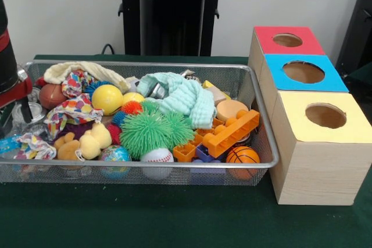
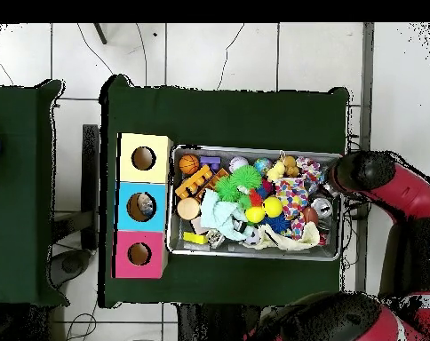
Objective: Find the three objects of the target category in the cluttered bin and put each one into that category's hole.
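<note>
The silver wire-mesh bin (image 1: 145, 165) is packed with toys; it also shows in the overhead view (image 2: 254, 149). My red and black arm comes down at the bin's left end in the front view, and the gripper (image 1: 14, 114) is low among the clutter, mostly cut off by the picture's edge. Just below it lies a see-through thing with a blue-and-white label (image 1: 9, 143), apparently a water bottle. In the overhead view the arm's end (image 2: 350, 170) covers the bin's right end and hides the gripper. The blue-panel hole (image 1: 303, 72) is the middle one; something pale shows inside it from above (image 2: 144, 206).
The wooden box also has a red-panel hole (image 1: 287, 40) and a yellow-panel hole (image 1: 325, 115). The bin holds a green spiky ball (image 1: 145, 133), yellow ball (image 1: 107, 98), mint cloth (image 1: 186, 98), orange bricks (image 1: 229, 135), a baseball, a small basketball, plush ducks and a silver can (image 2: 322, 210).
</note>
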Robot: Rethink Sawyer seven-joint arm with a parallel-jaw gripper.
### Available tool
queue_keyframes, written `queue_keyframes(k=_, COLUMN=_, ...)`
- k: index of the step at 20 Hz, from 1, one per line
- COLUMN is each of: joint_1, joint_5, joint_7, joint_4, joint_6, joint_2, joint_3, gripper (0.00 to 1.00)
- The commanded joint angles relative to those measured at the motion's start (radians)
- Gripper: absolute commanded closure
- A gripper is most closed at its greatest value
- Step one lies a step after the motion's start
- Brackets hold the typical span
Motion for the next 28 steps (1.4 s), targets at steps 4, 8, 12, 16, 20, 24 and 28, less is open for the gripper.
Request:
queue_keyframes(k=4, joint_1=0.019, joint_5=0.037, joint_7=0.342, joint_4=0.021, joint_6=0.035, joint_2=0.094, joint_3=-0.02, gripper=0.0)
queue_keyframes(k=8, joint_1=0.018, joint_5=0.05, joint_7=0.339, joint_4=0.001, joint_6=0.014, joint_2=0.12, joint_3=-0.014, gripper=0.0)
queue_keyframes(k=12, joint_1=0.024, joint_5=0.061, joint_7=0.368, joint_4=-0.026, joint_6=-0.018, joint_2=0.152, joint_3=-0.027, gripper=0.0)
queue_keyframes(k=16, joint_1=0.03, joint_5=0.06, joint_7=0.376, joint_4=-0.058, joint_6=-0.02, joint_2=0.173, joint_3=-0.049, gripper=0.0)
queue_keyframes(k=20, joint_1=0.04, joint_5=0.061, joint_7=0.398, joint_4=-0.088, joint_6=-0.022, joint_2=0.19, joint_3=-0.082, gripper=0.0)
queue_keyframes(k=24, joint_1=0.043, joint_5=0.064, joint_7=0.386, joint_4=-0.107, joint_6=-0.048, joint_2=0.202, joint_3=-0.084, gripper=1.0)
queue_keyframes(k=28, joint_1=0.045, joint_5=0.033, joint_7=0.324, joint_4=-0.119, joint_6=-0.051, joint_2=0.201, joint_3=-0.085, gripper=1.0)
